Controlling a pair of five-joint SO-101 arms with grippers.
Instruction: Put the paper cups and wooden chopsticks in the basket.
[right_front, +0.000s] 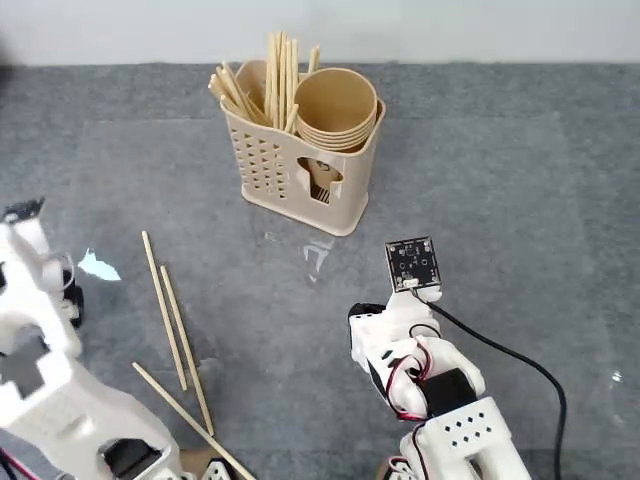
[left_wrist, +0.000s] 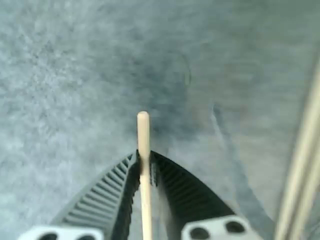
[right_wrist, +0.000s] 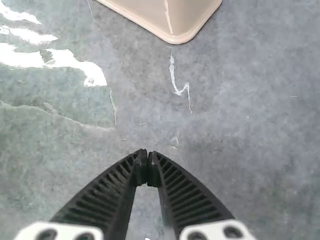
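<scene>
Chopstick (left_wrist: 143, 130) first: the left claw (left_wrist: 144, 159) is clamped on one wooden stick, whose rounded tip pokes out past the jaws just above the grey surface (left_wrist: 75, 75). Two more sticks (left_wrist: 300, 165) blur past close beside it. In the high view the left arm (right_front: 50, 400) sits at about 7 o'clock, near the front edge.

Just beyond that arm, toward 8 o'clock, three loose chopsticks (right_front: 187, 350) show against the surface. Two lie roughly parallel and the slanted stick (right_front: 190, 420) runs nearest the arm. That slanted one is not the stick in the claw.

At 5 o'clock stands the right arm (right_front: 420, 370). The right claw (right_wrist: 143, 159) has its jaws pressed together on nothing. It points down at the bare surface, with a corner of the basket (right_wrist: 175, 20) farther ahead.

Farthest off, at 12 o'clock, the basket (right_front: 290, 170) stands upright. A nested stack of paper cups (right_front: 335, 100) fills its 3 o'clock side, and a bundle of upright chopsticks (right_front: 280, 70) fills the 9 o'clock side.

By my reading the cups are finished, since none sits outside the basket. Most of the sticks are in as well. What remains is the gripped stick, which needs carrying to 12 o'clock and dropping in, and then the three sticks at 8 o'clock.
</scene>
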